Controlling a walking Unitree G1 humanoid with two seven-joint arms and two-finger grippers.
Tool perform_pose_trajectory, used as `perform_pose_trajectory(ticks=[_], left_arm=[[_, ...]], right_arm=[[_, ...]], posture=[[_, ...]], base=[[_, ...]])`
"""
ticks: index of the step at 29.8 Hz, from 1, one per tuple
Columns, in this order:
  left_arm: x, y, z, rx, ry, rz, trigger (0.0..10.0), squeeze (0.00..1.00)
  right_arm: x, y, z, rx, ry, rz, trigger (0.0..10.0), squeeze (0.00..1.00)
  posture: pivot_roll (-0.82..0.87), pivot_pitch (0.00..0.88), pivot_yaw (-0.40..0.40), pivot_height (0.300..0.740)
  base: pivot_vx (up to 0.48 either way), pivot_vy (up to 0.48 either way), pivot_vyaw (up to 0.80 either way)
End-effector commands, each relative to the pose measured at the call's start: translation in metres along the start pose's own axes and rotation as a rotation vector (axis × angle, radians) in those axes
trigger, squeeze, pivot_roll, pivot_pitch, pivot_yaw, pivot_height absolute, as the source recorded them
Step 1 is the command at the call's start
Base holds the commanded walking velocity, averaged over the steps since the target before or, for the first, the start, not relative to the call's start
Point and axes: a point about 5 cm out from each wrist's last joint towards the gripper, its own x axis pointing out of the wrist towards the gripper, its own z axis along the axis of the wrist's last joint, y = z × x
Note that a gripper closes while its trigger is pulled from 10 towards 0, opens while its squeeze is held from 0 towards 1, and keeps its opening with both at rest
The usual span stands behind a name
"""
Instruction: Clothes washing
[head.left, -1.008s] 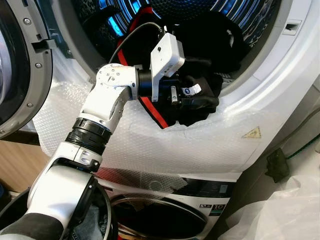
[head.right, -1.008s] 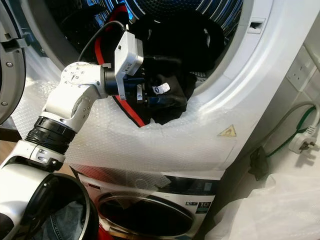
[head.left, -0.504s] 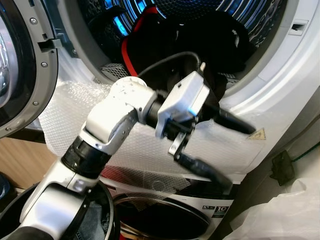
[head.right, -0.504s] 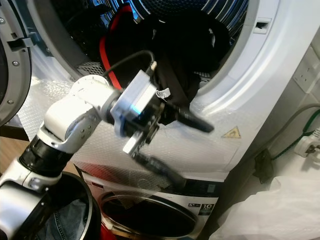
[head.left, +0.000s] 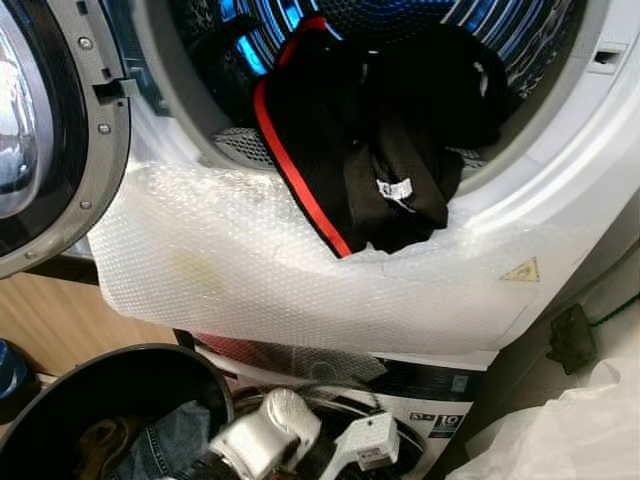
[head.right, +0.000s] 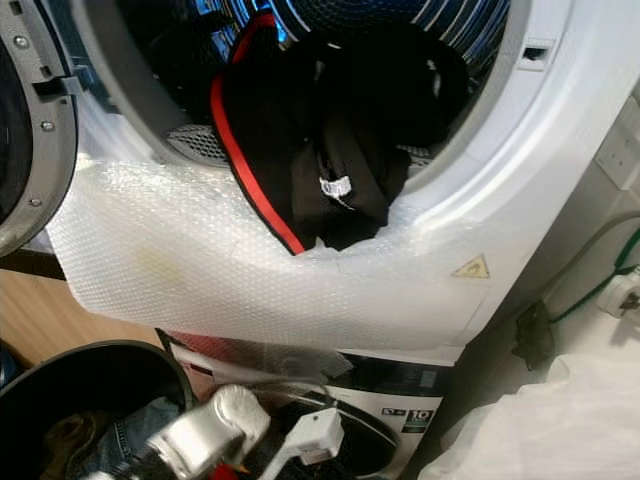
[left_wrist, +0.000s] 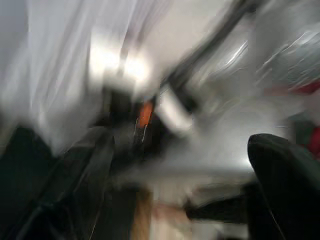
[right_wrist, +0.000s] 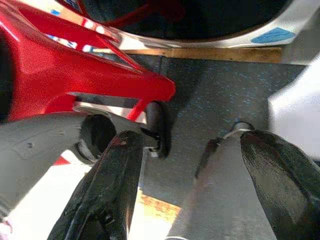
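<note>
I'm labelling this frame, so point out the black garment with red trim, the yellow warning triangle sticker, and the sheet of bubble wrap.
Black garment with red trim (head.left: 330, 150), left eye view, upper fold.
Yellow warning triangle sticker (head.left: 521, 270), left eye view, centre.
Sheet of bubble wrap (head.left: 230, 260), left eye view, middle.

— What's over on the right, by the wall?
— A yellow warning sticker (head.left: 519, 270), a black plug (head.left: 571, 337) with a green cable (head.right: 590, 290), and crumpled white plastic (head.left: 565, 430).
— And on the left?
— A wooden panel (head.left: 60, 325) low down, and a red frame (right_wrist: 60, 60) over grey floor (right_wrist: 210, 95).
</note>
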Motion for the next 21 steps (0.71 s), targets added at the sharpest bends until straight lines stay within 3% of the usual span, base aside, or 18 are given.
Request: perform_pose_trajectory(ticks=[1, 3, 6, 9, 12, 14, 16, 17, 21], left_arm=[[-0.001, 0.007, -0.022, -0.067, 0.028, 0.160, 10.0, 0.00], [-0.002, 0.015, -0.038, -0.121, 0.035, 0.371, 10.0, 0.00], [-0.006, 0.019, -0.043, -0.156, 0.014, 0.462, 10.0, 0.00], [-0.021, 0.027, -0.061, -0.240, 0.000, 0.675, 10.0, 0.00], [-0.034, 0.030, -0.077, -0.300, 0.004, 0.799, 10.0, 0.00], [-0.039, 0.031, -0.081, -0.326, -0.008, 0.836, 10.0, 0.00], [-0.046, 0.032, -0.089, -0.382, -0.029, 0.906, 10.0, 0.00], [-0.051, 0.030, -0.098, -0.428, -0.041, 0.948, 10.0, 0.00], [-0.052, 0.027, -0.106, -0.461, -0.053, 0.976, 10.0, 0.00]], right_arm=[[0.015, 0.087, 0.056, -0.128, -0.129, 0.571, 10.0, 0.00], [0.015, 0.081, 0.056, -0.128, -0.133, 0.548, 10.0, 0.00], [0.014, 0.077, 0.056, -0.130, -0.138, 0.524, 10.0, 0.00], [0.014, 0.061, 0.060, -0.140, -0.166, 0.400, 10.0, 0.00], [0.014, 0.048, 0.065, -0.158, -0.191, 0.243, 10.0, 0.00], [0.014, 0.042, 0.067, -0.169, -0.202, 0.180, 10.0, 0.00], [0.011, 0.024, 0.073, -0.161, -0.231, -0.004, 10.0, 0.00], [0.005, 0.004, 0.082, -0.085, -0.280, -0.187, 10.0, 0.00], [0.001, -0.008, 0.083, -0.051, -0.289, -0.280, 10.0, 0.00]], posture=[[-0.06, 0.000, 0.087, 0.740], [-0.08, 0.000, 0.078, 0.740], [-0.08, 0.000, 0.068, 0.740], [-0.09, 0.000, 0.052, 0.740], [-0.09, 0.000, 0.043, 0.740], [-0.09, 0.000, 0.039, 0.740], [-0.09, 0.000, 0.031, 0.740], [-0.08, 0.000, 0.014, 0.740], [-0.08, 0.000, -0.001, 0.740]], base=[[0.000, 0.000, 0.00], [0.000, 0.000, 0.00], [0.000, 0.000, 0.00], [0.000, 0.000, 0.00], [0.000, 0.000, 0.00], [0.000, 0.000, 0.00], [0.000, 0.000, 0.00], [0.000, 0.000, 0.00], [0.000, 0.000, 0.00]])
